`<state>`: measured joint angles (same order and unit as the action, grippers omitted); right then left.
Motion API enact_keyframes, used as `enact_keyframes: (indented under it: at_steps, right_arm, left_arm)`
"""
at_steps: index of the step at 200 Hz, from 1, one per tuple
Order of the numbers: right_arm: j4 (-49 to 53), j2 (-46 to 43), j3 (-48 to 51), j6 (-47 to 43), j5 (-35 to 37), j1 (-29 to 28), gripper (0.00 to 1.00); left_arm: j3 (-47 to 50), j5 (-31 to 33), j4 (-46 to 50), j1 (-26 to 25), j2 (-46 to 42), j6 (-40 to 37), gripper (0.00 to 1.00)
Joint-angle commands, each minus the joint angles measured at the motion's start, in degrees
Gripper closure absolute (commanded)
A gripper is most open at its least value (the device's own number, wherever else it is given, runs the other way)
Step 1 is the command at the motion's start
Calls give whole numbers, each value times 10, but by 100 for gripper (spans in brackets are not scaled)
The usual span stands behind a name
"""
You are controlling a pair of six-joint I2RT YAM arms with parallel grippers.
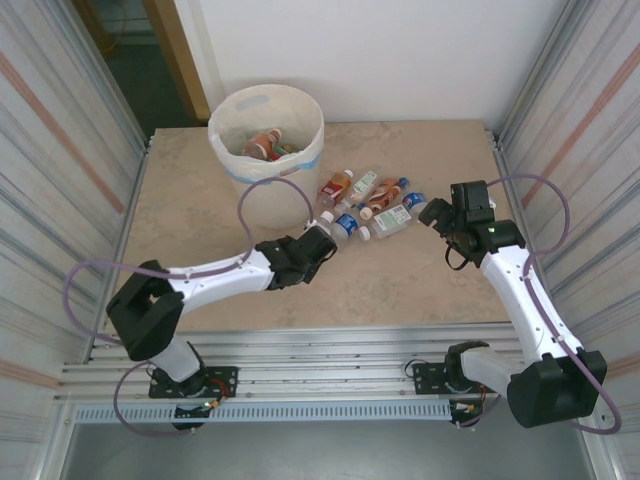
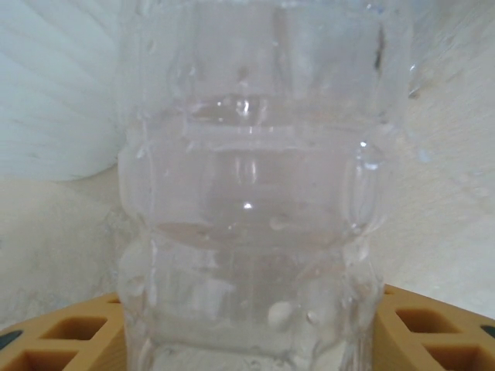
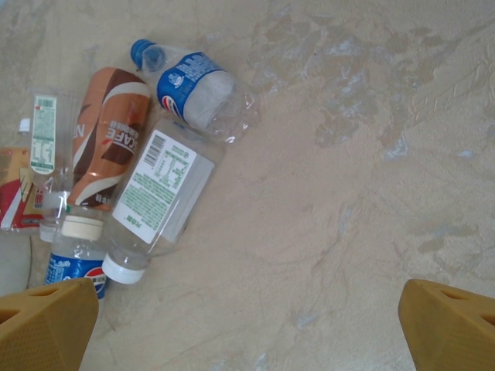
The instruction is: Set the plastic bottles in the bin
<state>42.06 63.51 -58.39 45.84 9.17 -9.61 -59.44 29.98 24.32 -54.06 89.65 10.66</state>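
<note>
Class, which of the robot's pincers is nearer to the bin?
Left. The left pincer, closed on a clear bottle, sits just on the near side of the bin; the right pincer hovers open, far to its right.

Bottles clear glossy plastic; table matt marbled stone-look; bin matt cream plastic.

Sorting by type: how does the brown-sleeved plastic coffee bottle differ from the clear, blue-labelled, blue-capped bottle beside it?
The brown-sleeved coffee bottle has a cream cap and full sleeve; the clear blue-labelled bottle has a blue cap, short label and crumpled body. Both lie sideways on the table.
</note>
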Motion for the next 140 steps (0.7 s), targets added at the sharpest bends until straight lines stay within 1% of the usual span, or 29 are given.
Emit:
enact_keyframes:
  at_steps: [1, 24, 66, 85, 103, 122, 140]
  right_arm:
    - [3, -9, -13, -3, 1, 5, 2]
    - [4, -10, -12, -3, 1, 5, 2]
    - [0, -8, -5, -1, 0, 5, 2]
    - [-6, -7, -1, 0, -2, 5, 2]
    - [-10, -5, 2, 2, -7, 5, 2]
    - [-13, -3, -1, 3, -11, 5, 2]
    - [-9, 0, -6, 2, -12, 5, 2]
  left_arm:
    - [7, 34, 20, -12, -57, 21, 65]
    - [8, 33, 16, -21, -112, 21, 65]
    - [-3, 9, -12, -23, -207, 5, 65]
    - [-21, 11, -24, -23, -233, -19, 65]
    - [-61, 24, -24, -18, -236, -47, 65]
    - [-107, 12, -26, 9, -228, -68, 64]
    - [-167, -34, -5, 57, -206, -69, 64]
